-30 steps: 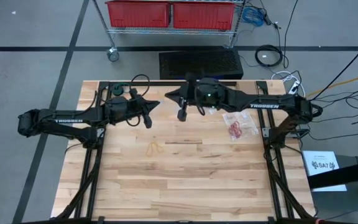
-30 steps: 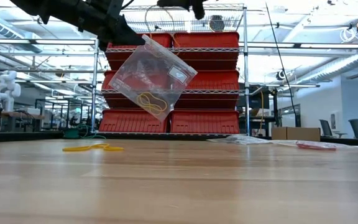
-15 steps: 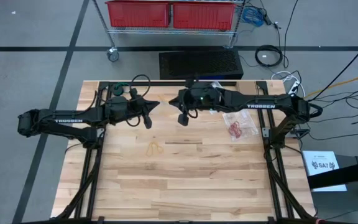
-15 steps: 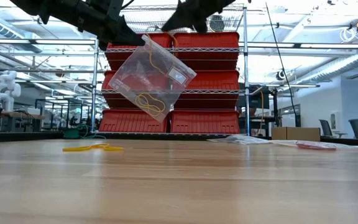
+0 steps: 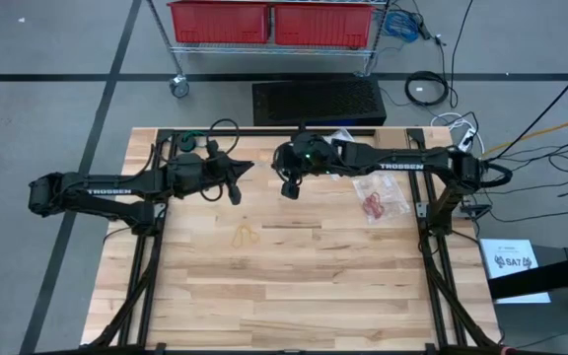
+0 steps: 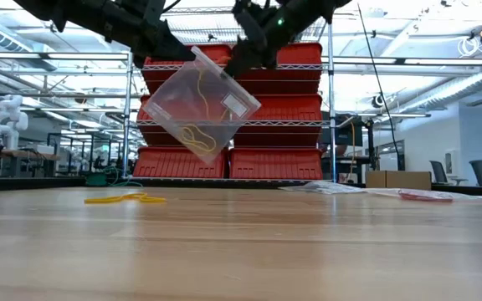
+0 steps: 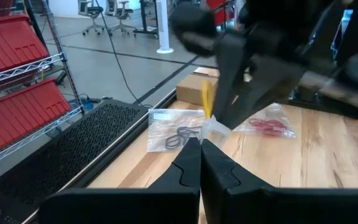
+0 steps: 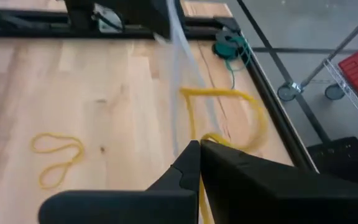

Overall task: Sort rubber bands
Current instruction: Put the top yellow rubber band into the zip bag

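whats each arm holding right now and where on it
The left gripper is shut on the top corner of a clear bag that hangs above the table. The right gripper is shut on a yellow rubber band at one end of its loop.

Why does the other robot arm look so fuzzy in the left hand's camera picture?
In the left wrist view, the right arm looms close and smeared, while the bagged black bands on the table behind look clearer. In the right wrist view, the clear bag is blurred too. The low view keeps that bag sharp.
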Robot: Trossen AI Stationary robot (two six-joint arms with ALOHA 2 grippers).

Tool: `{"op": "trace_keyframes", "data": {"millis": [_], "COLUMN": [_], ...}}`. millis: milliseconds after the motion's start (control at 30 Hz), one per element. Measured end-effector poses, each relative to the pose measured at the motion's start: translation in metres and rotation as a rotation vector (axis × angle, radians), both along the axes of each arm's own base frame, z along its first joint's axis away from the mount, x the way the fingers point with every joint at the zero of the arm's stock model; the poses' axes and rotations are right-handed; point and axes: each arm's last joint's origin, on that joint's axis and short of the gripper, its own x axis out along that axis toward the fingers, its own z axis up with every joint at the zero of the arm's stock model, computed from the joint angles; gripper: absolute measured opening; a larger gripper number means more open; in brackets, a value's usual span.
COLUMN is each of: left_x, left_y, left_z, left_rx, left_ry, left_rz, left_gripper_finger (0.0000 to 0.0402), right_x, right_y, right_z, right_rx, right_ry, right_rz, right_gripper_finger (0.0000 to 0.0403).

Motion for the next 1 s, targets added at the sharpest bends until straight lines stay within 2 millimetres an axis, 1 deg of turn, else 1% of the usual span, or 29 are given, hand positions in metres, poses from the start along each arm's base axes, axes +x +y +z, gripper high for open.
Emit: {"op": "trace_keyframes", "data": {"millis": [133, 367, 500, 633, 900, 1000], "left_x": [0.0, 0.0, 0.0, 0.0, 0.0, 0.0], "left_y": [-0.001, 0.0, 0.0, 0.0, 0.0, 0.0], "left_z": [0.0, 0.001, 0.001, 0.001, 0.0, 0.0], "left_rx": [0.0, 0.002, 0.001, 0.001, -0.001, 0.0], "left_ry": [0.0, -0.008, -0.008, -0.007, -0.003, -0.002], "left_rz": [-0.003, -0.004, -0.004, -0.005, 0.003, 0.006], "left_gripper_finger": [0.0, 0.0, 0.0, 0.0, 0.0, 0.0], "right_x": [0.001, 0.002, 0.007, 0.009, 0.007, 0.006], "right_y": [-0.006, -0.01, -0.008, -0.007, -0.007, -0.007], "right_z": [-0.004, -0.004, -0.013, -0.015, -0.009, -0.004], "right_rx": [-0.004, 0.076, 0.058, 0.054, 0.069, 0.076], "right_ry": [0.014, -0.03, -0.002, -0.003, 0.006, 0.027], "right_rz": [0.001, 0.119, 0.154, 0.16, 0.15, 0.149], "right_gripper_finger": [0.0, 0.0, 0.0016, 0.006, 0.0181, 0.0209]}}
